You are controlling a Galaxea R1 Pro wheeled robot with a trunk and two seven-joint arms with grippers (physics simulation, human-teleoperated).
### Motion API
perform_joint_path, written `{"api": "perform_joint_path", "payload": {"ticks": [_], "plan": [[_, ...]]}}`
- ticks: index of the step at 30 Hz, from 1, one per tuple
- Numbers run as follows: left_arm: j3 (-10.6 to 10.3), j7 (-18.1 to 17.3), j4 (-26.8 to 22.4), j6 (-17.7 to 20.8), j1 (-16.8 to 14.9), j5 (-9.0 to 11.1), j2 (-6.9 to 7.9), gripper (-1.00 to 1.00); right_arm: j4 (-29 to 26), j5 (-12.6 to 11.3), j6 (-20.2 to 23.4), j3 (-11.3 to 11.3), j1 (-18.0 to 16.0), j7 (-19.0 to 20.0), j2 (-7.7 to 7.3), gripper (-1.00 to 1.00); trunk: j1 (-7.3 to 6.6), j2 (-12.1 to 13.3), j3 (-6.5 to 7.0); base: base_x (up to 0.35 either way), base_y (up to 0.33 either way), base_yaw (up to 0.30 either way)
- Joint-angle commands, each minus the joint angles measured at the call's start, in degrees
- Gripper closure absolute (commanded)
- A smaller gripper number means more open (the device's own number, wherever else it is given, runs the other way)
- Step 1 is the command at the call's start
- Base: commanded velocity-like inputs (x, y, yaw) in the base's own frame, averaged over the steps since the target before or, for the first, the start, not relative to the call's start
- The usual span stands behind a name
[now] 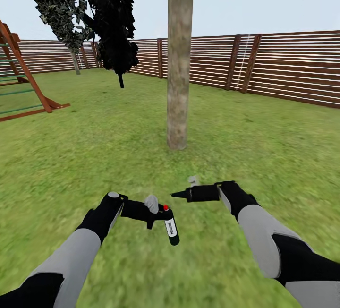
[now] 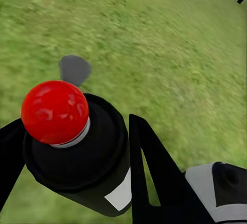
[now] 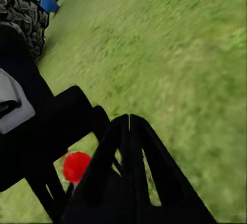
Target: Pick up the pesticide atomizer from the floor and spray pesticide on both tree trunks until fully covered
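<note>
a: what's underfoot and around?

b: a wide green grass floor (image 1: 118, 157), blurry in texture, ringed by a brown slatted wooden fence (image 1: 293, 67) under a pale sky. at the far left stands part of a reddish-brown wooden play frame with green rungs (image 1: 23, 86). two dark, narrow conifers (image 1: 111, 20) hang into the top left of the head view.

a: and the tree?

b: one tall, straight, grey-brown mottled tree trunk (image 1: 179, 57) rises from the grass ahead of the arms, a little right of centre. its crown is cut off by the top edge.

a: any container?

b: the small slim black pesticide atomizer with a white label band (image 1: 171, 226). it has a red knob on top, and it sits in the left gripper (image 1: 158, 213), hanging roughly upright, bottom end down, above the grass and well short of the trunk. what is inside it cannot be seen.

a: so that pincer is clenched?

b: yes, the left wrist view shows black fingers (image 2: 154, 172) on both sides of the atomizer's body (image 2: 82, 157), grasping it, red knob toward the camera.

a: the other one?

b: the right gripper (image 1: 178, 195) points left toward the left one, just above and beside the bottle. in the right wrist view its two fingers (image 3: 128, 167) meet at the tips with nothing between them, so it looks pressed closed, though that picture is dark and soft.
</note>
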Motion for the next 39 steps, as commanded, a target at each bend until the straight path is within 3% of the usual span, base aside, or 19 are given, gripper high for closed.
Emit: {"api": "perform_joint_path", "payload": {"ticks": [1, 3, 5, 6, 9, 10, 11, 12, 15, 39], "plan": [[0.08, -0.25, -0.05, 0.59, -0.02, -0.28, -0.02, 1.0, -0.02, 0.48, 0.55, -0.42, -0.03, 0.29, 0.73, 1.0, -0.01, -0.02, -0.05, 0.0, 0.0, 0.0], [0.14, -0.09, -0.03, 0.54, -0.02, -0.33, -0.02, 1.0, 0.09, 0.53, 1.0, -0.37, -0.03, 0.28, 1.7, 1.0, -0.01, -0.02, -0.05, 0.0, 0.0, 0.0], [-4.57, 0.33, -0.06, 0.59, -0.02, -0.44, 0.0, 1.0, 0.24, 0.57, 1.91, -0.3, -0.03, 0.26, 1.99, 1.0, -0.01, -0.02, -0.05, 0.0, 0.0, 0.0], [-5.93, 0.71, -0.1, 0.65, -0.02, -0.45, -0.01, 1.0, 0.25, 0.57, 1.96, -0.3, -0.03, 0.26, 2.03, 1.0, -0.01, -0.02, -0.05, 0.0, 0.0, 0.0], [-7.85, 1.63, -0.15, 0.76, -0.02, -0.46, 0.02, 1.0, 0.32, 0.57, 2.05, 0.18, -0.03, 0.26, 2.1, 1.0, -0.01, -0.02, -0.05, 0.0, 0.0, 0.0], [-7.95, 1.68, -0.16, 0.77, -0.02, -0.46, 0.03, 1.0, 0.33, 0.57, 2.07, 0.61, -0.03, 0.26, 2.11, 1.0, -0.01, -0.02, -0.05, 0.0, 0.0, 0.0], [-8.19, 1.8, -0.18, 0.78, -0.02, -0.46, 0.05, 1.0, 0.34, 0.57, 2.14, 3.43, -0.03, 0.21, 2.12, 1.0, -0.01, -0.02, -0.05, 0.0, 0.0, 0.0], [-8.25, 1.83, -0.18, 0.78, -0.02, -0.46, 0.05, 1.0, 0.34, 0.54, 2.17, 4.68, -0.03, 0.2, 2.15, 1.0, -0.01, -0.02, -0.05, 0.0, 0.0, 0.0], [-8.32, 1.87, -0.18, 0.79, -0.02, -0.46, 0.06, 1.0, 0.35, 0.49, 2.21, 6.45, -0.03, 0.18, 2.12, 1.0, -0.01, -0.02, -0.05, 0.0, 0.0, 0.0], [-7.83, 1.88, -0.18, 0.53, -0.02, -0.37, 0.33, 1.0, 1.27, 0.66, 2.23, 6.92, 0.06, -0.09, 2.02, 1.0, -0.01, -0.02, -0.05, 0.0, 0.0, 0.0]]}}
